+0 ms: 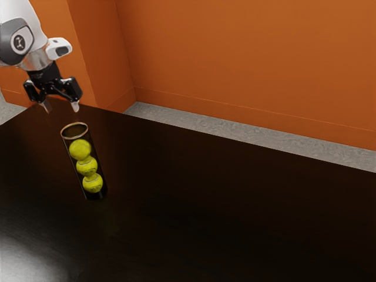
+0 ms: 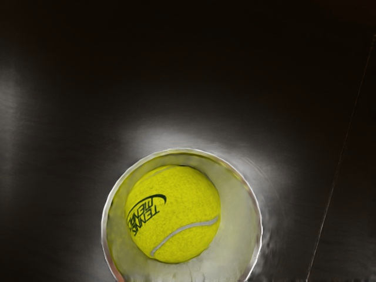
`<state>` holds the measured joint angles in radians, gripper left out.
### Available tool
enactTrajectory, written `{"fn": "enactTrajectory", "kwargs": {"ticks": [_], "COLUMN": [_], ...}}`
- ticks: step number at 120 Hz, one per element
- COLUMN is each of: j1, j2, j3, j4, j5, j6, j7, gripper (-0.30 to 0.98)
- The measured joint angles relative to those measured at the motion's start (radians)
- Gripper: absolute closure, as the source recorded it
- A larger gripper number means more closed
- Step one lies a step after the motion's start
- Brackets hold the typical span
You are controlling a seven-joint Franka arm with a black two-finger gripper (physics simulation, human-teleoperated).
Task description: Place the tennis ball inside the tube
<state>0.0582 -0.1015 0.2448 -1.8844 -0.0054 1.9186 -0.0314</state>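
Remotely, I am holding my gripper (image 1: 61,107) empty, jaws apart, above the upright tube (image 1: 75,138), its ball (image 1: 80,149) resting inside, below them, atop two others (image 1: 87,167).

So the chunky white arm (image 1: 24,13) with a dark grey joint cap (image 1: 7,48) pokes in from the exterior view's upper left, down to a shiny silver wrist (image 1: 39,60). Black two-finger pincer (image 1: 61,108) is hanging pretty much point-down, fingers clearly apart, pale fingertips (image 1: 76,108) lowest of the lot.
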Motion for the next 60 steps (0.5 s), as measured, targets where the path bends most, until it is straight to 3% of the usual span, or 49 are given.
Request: {"fn": "enactTrajectory", "kwargs": {"ticks": [28, 46, 60], "j1": [-0.049, -0.116, -0.194], "j2": [0.025, 0.031, -0.010], "j3": [-0.035, -0.070, -0.039], "j4": [0.088, 0.205, 0.156], "j5": [-0.012, -0.024, -0.117], "j6": [-0.089, -0.248, -0.368], "j7": [-0.018, -0.027, -0.041], "gripper": [0.01, 0.01, 0.00]}}
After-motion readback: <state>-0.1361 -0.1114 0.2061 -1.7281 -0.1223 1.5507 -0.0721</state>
